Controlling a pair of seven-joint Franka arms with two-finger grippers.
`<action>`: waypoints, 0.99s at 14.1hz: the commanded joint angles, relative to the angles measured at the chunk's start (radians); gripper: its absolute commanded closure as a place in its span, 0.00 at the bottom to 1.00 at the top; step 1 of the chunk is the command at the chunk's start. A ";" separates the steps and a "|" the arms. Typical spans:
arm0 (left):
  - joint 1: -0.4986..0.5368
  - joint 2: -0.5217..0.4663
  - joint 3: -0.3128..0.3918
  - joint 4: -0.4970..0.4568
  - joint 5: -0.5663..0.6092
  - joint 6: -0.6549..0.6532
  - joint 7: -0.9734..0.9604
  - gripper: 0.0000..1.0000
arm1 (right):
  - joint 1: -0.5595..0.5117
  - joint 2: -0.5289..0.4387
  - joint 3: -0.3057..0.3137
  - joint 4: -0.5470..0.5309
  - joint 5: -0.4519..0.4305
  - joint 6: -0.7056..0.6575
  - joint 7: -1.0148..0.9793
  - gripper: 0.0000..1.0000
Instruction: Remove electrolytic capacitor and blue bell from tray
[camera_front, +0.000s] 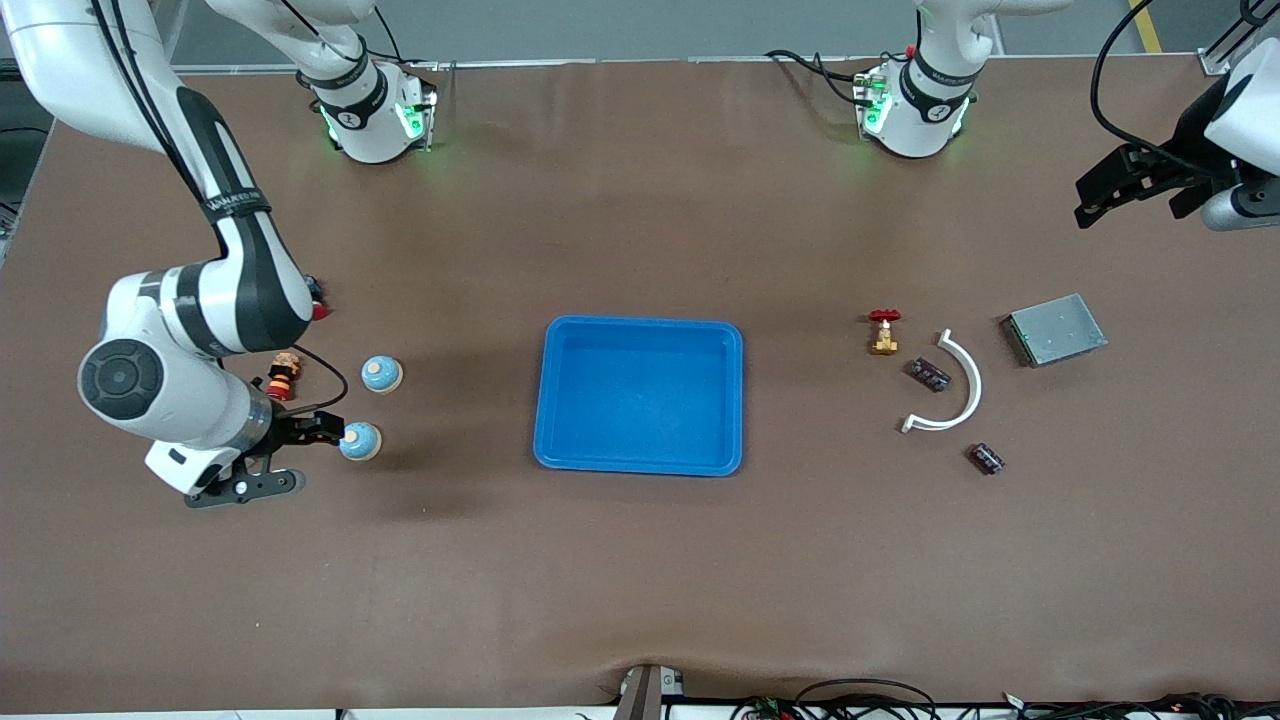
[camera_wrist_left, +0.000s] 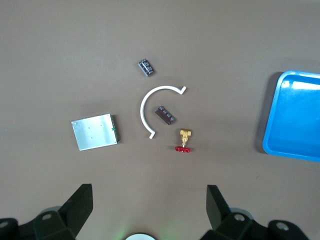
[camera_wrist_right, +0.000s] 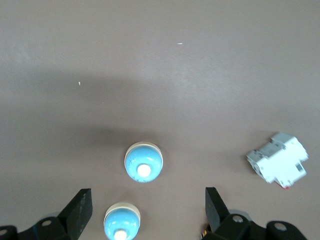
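The tray (camera_front: 640, 395) lies empty at the middle of the table, and I judge the removal all but done, both arms in the letting-go or retreat stage. Nearest the front edge toward the left arm's end sits one electrolytic capacitor (camera_front: 986, 458), then the white curved piece (camera_front: 969, 365), a second capacitor (camera_front: 929, 374), the small brass valve with a red handle (camera_front: 884, 331) and the grey metal plate (camera_front: 1054, 329), all well apart from the tray. Toward the right arm's end, the right gripper (camera_front: 300, 450) hangs low with jaws released, one blue bell (camera_front: 359, 441) just beside its fingertips and untouched as far as I can see; a second bell (camera_front: 381, 374) sits farther up, near a small red-and-yellow object (camera_front: 283, 375). The left gripper (camera_front: 1130, 190) waits high over the table's corner, jaws spread and holding nothing. My next move would be to lift the right arm straight up without nudging the bell.
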 joint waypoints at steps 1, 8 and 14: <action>0.002 -0.031 -0.003 -0.008 0.017 0.011 0.013 0.00 | 0.000 -0.061 0.003 0.002 0.008 -0.050 0.041 0.00; -0.004 -0.021 -0.012 -0.014 0.018 0.020 0.014 0.00 | 0.053 -0.249 -0.041 -0.010 0.060 -0.211 0.057 0.00; -0.004 -0.024 -0.020 -0.016 0.018 0.011 0.015 0.00 | 0.056 -0.427 -0.106 -0.108 0.146 -0.248 0.051 0.00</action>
